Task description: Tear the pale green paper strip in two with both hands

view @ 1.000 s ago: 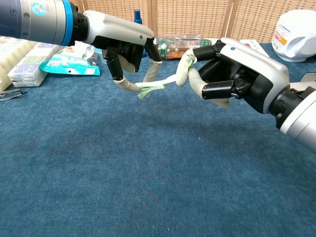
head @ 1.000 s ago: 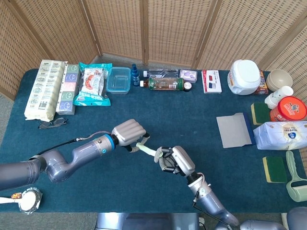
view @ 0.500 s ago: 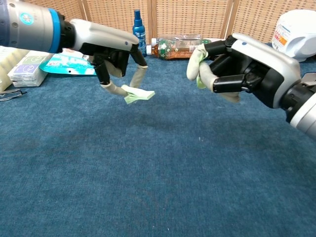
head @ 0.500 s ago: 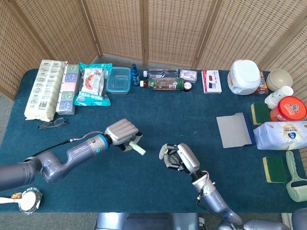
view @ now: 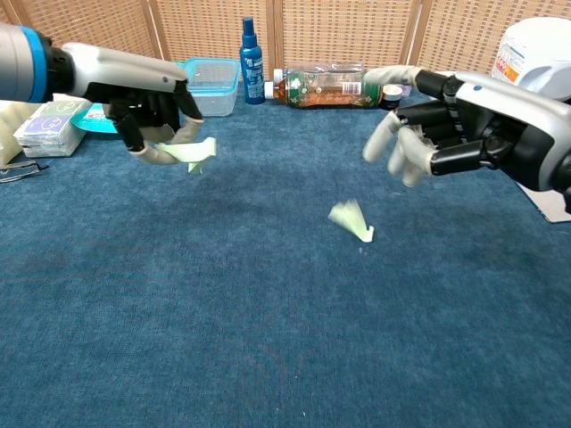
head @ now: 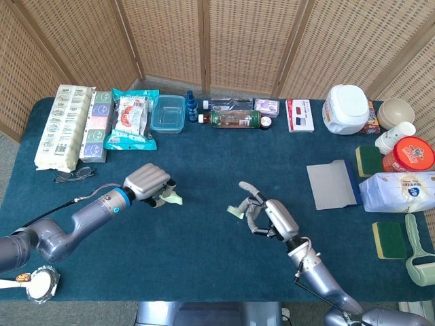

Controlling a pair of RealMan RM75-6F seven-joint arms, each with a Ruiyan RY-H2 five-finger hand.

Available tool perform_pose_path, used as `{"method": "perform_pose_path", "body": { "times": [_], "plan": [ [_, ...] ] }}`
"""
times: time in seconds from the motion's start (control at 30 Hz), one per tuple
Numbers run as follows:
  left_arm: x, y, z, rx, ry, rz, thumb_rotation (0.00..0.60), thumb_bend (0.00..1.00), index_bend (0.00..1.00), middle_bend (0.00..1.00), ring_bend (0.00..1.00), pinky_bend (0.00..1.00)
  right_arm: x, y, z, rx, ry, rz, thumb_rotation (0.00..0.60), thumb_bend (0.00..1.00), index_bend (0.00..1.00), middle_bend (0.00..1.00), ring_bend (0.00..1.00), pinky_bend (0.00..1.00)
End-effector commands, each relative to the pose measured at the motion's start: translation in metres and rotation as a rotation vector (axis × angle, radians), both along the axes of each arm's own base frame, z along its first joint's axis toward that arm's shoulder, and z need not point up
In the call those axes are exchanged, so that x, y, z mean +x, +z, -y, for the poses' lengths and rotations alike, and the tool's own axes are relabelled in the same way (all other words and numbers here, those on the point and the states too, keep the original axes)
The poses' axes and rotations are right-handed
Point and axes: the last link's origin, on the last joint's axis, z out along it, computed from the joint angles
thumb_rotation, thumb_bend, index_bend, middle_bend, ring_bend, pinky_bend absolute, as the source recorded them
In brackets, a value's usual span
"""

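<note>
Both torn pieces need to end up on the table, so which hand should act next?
The left hand: it holds its paper piece. The open right hand holds nothing; the other piece is below it.

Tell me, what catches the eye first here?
Two robot hands over a blue table, with a torn green paper strip between them. The left robot hand pinches one piece; the right robot hand has its fingers spread, and the other piece sits below it, apart from the fingers.
</note>
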Motion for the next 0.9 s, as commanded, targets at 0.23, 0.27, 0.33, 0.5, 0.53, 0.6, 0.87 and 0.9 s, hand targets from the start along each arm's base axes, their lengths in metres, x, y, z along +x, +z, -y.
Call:
{"method": "perform_pose_path", "body": {
  "times": [0.23,0.27,0.33,0.5,0.53,0.6,0.87,0.9],
  "plan": [
    [-0.012,0.005,0.0,0.035,0.009,0.026,0.6,0.39,0.27,0.51,0.5,0.68,-0.011,0.014,0.0,-0.018,-0.022,-0.025,0.6,0.62,0.0,0.28,0.24,0.35],
    [-0.014,0.005,0.0,0.038,0.008,0.021,0.6,0.39,0.27,0.5,0.48,0.66,-0.013,0.017,0.0,-0.026,-0.027,-0.024,0.6,0.62,0.0,0.27,0.23,0.35],
    [-0.015,0.006,0.0,0.041,0.007,0.023,0.6,0.39,0.24,0.45,0.42,0.59,-0.014,0.02,0.0,-0.035,-0.031,-0.026,0.6,0.62,0.0,0.26,0.22,0.34],
    [-0.015,0.006,0.001,0.053,-0.004,0.027,0.592,0.36,0.15,0.3,0.26,0.42,-0.02,0.027,-0.001,-0.054,-0.046,-0.031,0.6,0.61,0.0,0.26,0.21,0.33],
    [-0.015,0.006,0.001,0.059,-0.011,0.029,0.572,0.34,0.13,0.26,0.22,0.38,-0.022,0.029,-0.001,-0.059,-0.051,-0.031,0.6,0.61,0.0,0.26,0.21,0.33],
    [-0.014,0.007,0.001,0.077,-0.027,0.033,0.518,0.31,0.09,0.21,0.17,0.32,-0.025,0.032,-0.002,-0.068,-0.057,-0.031,0.6,0.61,0.0,0.25,0.2,0.33],
    [-0.013,0.012,0.003,0.111,-0.041,0.043,0.274,0.17,0.0,0.08,0.05,0.19,-0.031,0.038,-0.004,-0.087,-0.071,-0.034,0.6,0.61,0.0,0.24,0.18,0.31],
    [-0.013,0.013,0.004,0.113,-0.039,0.049,0.27,0.16,0.0,0.07,0.05,0.19,-0.032,0.039,-0.004,-0.088,-0.072,-0.038,0.6,0.61,0.0,0.24,0.18,0.31]
  ]
}}
